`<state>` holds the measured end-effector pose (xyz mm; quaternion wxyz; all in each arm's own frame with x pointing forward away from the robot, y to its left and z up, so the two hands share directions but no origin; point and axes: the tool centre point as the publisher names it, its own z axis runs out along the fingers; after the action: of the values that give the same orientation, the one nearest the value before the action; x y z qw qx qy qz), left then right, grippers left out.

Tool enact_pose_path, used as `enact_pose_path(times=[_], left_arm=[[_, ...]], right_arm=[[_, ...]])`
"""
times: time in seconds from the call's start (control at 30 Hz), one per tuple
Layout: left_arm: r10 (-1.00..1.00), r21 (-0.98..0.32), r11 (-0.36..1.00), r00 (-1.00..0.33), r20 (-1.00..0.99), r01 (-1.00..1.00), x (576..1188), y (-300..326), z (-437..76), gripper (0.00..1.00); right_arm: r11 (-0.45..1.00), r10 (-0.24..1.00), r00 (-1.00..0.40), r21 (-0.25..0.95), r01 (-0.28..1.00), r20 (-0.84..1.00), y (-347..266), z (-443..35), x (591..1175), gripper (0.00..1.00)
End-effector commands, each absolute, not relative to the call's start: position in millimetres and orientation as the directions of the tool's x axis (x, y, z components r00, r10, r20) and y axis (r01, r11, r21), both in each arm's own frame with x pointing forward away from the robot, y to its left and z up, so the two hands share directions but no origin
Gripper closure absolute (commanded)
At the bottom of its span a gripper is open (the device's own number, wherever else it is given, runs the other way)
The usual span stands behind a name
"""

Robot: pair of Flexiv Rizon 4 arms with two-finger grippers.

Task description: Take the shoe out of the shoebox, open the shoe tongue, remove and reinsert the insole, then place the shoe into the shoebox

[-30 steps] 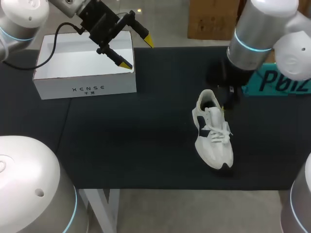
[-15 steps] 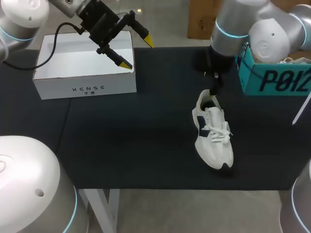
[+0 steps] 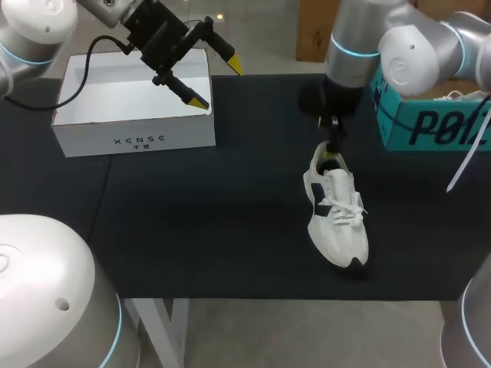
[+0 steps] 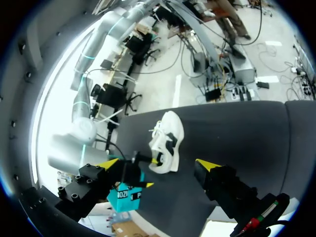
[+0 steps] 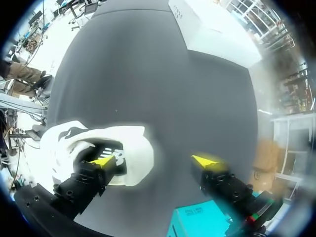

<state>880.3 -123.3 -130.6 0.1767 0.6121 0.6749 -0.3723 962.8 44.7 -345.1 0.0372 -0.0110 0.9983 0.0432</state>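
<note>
A white shoe (image 3: 336, 207) lies on the black table (image 3: 215, 222), toe toward the front edge. My right gripper (image 3: 331, 147) hangs over its heel. In the right wrist view this gripper (image 5: 154, 160) is open: one yellow fingertip (image 5: 103, 161) is at the shoe's (image 5: 74, 145) dark opening, the other over bare mat beside the heel. The white shoebox (image 3: 134, 115) stands empty at the back left. My left gripper (image 3: 218, 84) is open above the box's right rim. The left wrist view shows its gripper (image 4: 158, 164) open, with the shoe (image 4: 168, 140) far ahead of it.
A teal box (image 3: 426, 115) stands at the table's back right, close beside my right arm; it also shows behind the right gripper (image 5: 197, 219). Bare black mat lies between the shoebox (image 5: 217, 34) and the shoe.
My right arm has swung left and down, bringing its gripper over the shoe's heel and uncovering more of the teal box. The left arm, shoe and shoebox have not moved.
</note>
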Motion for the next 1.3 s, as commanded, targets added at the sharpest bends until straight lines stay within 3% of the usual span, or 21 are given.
enact_pose_path(times=[0.03,0.6,0.67,0.77,0.8,0.83,1.3], left_arm=[[0.698,-0.287,-0.028,-0.187,-0.692,0.958,881.3,-123.4,-130.3,0.0],[0.698,-0.287,-0.028,-0.187,-0.692,0.958,881.3,-123.4,-130.3,0.0],[0.698,-0.287,-0.028,-0.187,-0.692,0.958,881.3,-123.4,-130.3,0.0],[0.698,-0.287,-0.028,-0.187,-0.692,0.958,881.3,-123.4,-130.3,0.0],[0.698,-0.287,-0.028,-0.187,-0.692,0.958,881.3,-123.4,-130.3,0.0],[0.698,-0.287,-0.028,-0.187,-0.692,0.958,881.3,-123.4,-130.3,0.0],[0.698,-0.287,-0.028,-0.187,-0.692,0.958,881.3,-123.4,-130.3,0.0]], right_arm=[[0.995,-0.018,-0.998,0.094,-0.024,-0.064,47.2,-353.7,961.2,0.0],[0.996,-0.011,-1.0,0.092,-0.013,-0.025,51.9,-372.4,947.5,0.0],[0.997,-0.008,-1.0,0.083,-0.01,-0.028,51.1,-372.5,946.4,0.4],[0.996,-0.006,-1.0,0.084,-0.008,-0.029,50.1,-372.7,944.1,0.7],[0.995,-0.005,-1.0,0.097,-0.007,-0.024,50.0,-373.4,943.1,0.91],[0.995,-0.004,-1.0,0.102,-0.006,-0.022,49.9,-374.4,942.8,1.0],[0.995,0.006,-0.998,0.1,0.0,-0.055,48.9,-361.3,932.1,1.0]])
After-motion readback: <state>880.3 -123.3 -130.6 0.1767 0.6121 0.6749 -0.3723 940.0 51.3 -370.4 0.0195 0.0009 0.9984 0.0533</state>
